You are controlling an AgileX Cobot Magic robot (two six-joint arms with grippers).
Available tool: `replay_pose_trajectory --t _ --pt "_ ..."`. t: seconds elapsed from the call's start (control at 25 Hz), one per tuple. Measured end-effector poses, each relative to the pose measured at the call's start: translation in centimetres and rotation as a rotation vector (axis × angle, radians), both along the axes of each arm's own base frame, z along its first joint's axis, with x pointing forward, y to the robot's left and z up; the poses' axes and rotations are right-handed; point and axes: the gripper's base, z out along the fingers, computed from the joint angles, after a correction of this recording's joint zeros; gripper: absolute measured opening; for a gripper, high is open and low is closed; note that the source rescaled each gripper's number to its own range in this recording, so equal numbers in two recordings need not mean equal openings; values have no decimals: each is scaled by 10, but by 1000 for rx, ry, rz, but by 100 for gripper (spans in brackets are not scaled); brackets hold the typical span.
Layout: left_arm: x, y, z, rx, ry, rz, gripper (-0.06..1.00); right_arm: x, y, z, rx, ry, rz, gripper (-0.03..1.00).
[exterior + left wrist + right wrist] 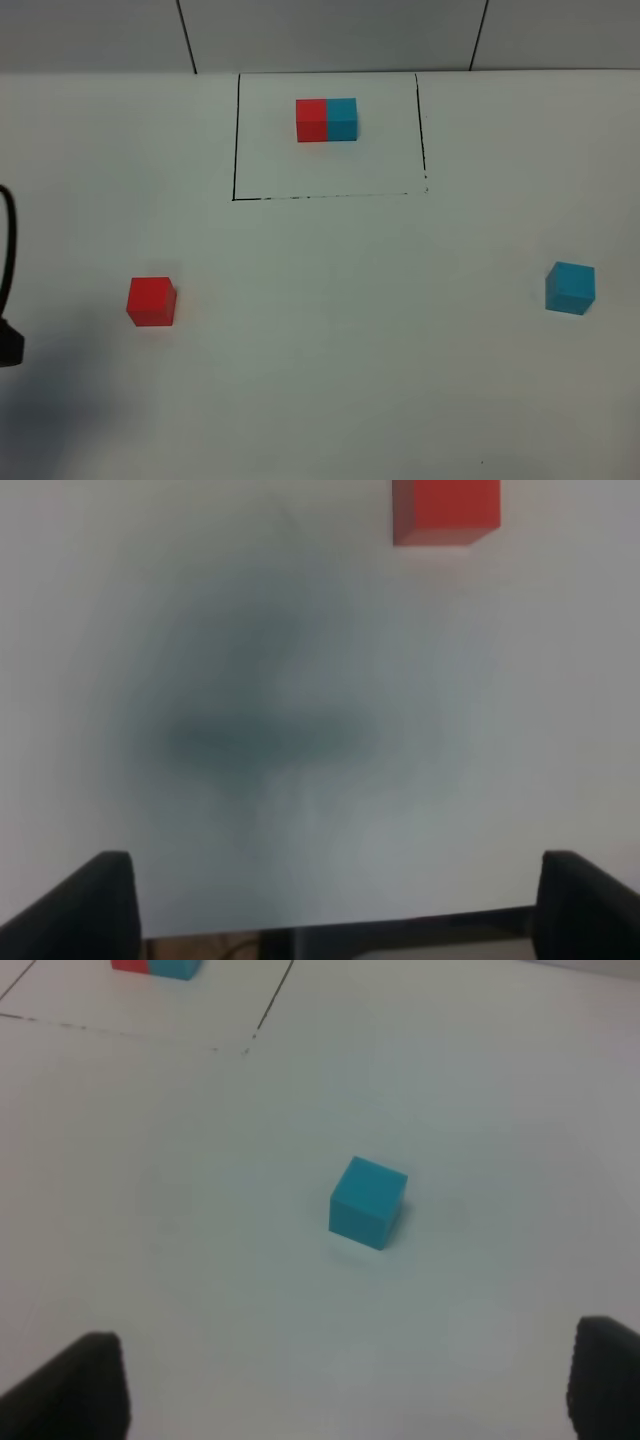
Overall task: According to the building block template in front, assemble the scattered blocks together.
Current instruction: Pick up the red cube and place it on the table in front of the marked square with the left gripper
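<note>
Left end effector point(345, 910) hangs over bare counter point(300, 730) with its two dark fingers point(95, 905) spread wide apart and nothing between them. The red cube point(445, 510) sits ahead of it, well clear of both fingers and cut off by the edge of the wrist view. Right end effector point(340, 1390) is likewise spread wide and holds nothing; the cyan cube point(368, 1202) rests on the counter in front of it, turned slightly so that one corner faces the camera. From the high camera the red cube point(151, 301) lies on the left side of the counter point(330, 380) and the cyan cube point(570, 288) far over on the right, well apart from each other. Between them and farther back stands the template pair point(326, 119) — red half on the left, cyan half on the right, touching — inside a thin black drawn outline point(236, 140). A dark cable point(12, 240) shows at the left edge of that view
</note>
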Motion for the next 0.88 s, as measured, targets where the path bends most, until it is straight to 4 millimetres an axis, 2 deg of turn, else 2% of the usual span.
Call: replay_pose_trajectory --t 0.16,0.48,0.88 --pt "38 -7 -30 -19 140 -7 69 0 0 0 -1 0 0 77" --pt "82 -42 -80 55 189 -40 69 0 0 0 -1 0 0 77" --pt "128 -76 -94 90 222 -30 70 0 0 0 -1 0 0 77"
